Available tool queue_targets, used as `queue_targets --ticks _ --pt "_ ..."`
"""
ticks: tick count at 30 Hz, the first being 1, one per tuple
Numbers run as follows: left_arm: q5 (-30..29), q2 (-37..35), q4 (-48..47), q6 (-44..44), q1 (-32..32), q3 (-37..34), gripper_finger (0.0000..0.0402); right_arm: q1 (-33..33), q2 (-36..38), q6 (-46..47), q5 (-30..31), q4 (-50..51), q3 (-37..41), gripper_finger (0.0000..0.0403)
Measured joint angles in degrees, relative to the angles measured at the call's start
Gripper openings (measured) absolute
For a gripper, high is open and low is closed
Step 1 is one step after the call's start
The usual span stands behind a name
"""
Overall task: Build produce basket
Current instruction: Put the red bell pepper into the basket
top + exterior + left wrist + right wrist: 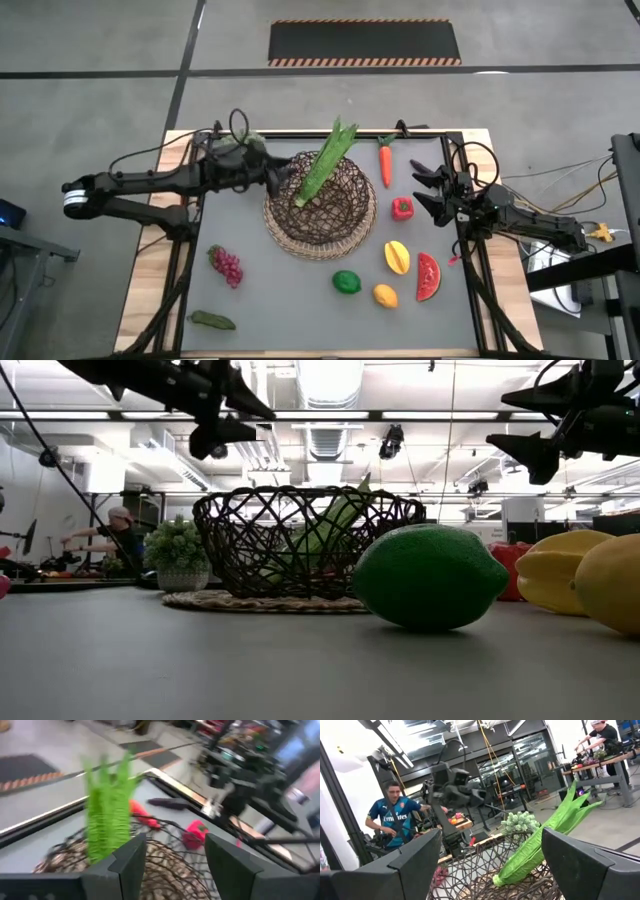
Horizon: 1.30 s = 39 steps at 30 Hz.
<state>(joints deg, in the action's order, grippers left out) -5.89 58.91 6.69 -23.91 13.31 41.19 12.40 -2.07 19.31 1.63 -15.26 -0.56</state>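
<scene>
The dark wire basket (322, 205) stands mid-table on its tan woven base. The long green leaves (325, 163) lie slanted in it, the stalk end low inside and the tips over the far rim; they also show in the left wrist view (106, 805) and the right wrist view (542, 842). My left gripper (283, 178) hovers open at the basket's left rim, empty. My right gripper (422, 190) waits open right of the red pepper (402, 208). Carrot (386, 162), star fruit (397, 256), watermelon slice (428, 276), lime (347, 282), lemon (385, 295) and grapes (226, 266) lie on the mat.
A pale grey-green bushy clump (250, 143) sits at the far left behind my left arm. A small green vegetable (212, 320) lies near the front left. Free mat lies left of and in front of the basket. People work at benches in the room beyond.
</scene>
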Motion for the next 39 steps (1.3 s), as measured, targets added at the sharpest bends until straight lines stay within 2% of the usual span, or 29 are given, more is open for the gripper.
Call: queue_targets --ticks 4,9,11,13,18,30,33,39 --pt "0.0 0.93 5.98 5.72 -5.01 -2.23 0.0183 0.0 0.02 0.0 2.42 -0.49 0.0 0.0327" --pt "0.04 1.86 14.12 12.73 -9.58 -5.25 0.0183 0.02 0.0 0.57 14.11 -0.47 -0.01 0.0327" --pt "0.02 2.13 15.05 15.22 -10.64 -5.31 0.0183 0.02 -0.01 3.07 15.91 -1.03 0.0 0.0327" --pt "0.02 2.18 15.43 17.12 -11.28 -5.34 0.0183 -0.01 -0.61 3.78 15.9 -3.56 0.0 0.0327" --pt "-0.36 2.14 15.87 20.85 -11.4 -5.34 0.0183 -0.15 -4.8 3.72 9.87 -8.03 -1.0 0.0327" --pt "-0.57 2.17 19.38 23.35 -11.42 -5.34 0.0183 -0.15 -24.12 -3.83 9.94 -7.24 -15.68 0.0327" --pt "-0.59 2.23 19.39 23.37 -11.4 -5.34 0.0183 -0.15 -27.95 -3.89 9.92 -2.87 -20.26 0.0327" --pt "-0.59 2.32 19.37 23.37 -11.4 -5.36 0.0183 -0.15 -33.78 1.19 9.89 17.59 -31.21 0.0327"
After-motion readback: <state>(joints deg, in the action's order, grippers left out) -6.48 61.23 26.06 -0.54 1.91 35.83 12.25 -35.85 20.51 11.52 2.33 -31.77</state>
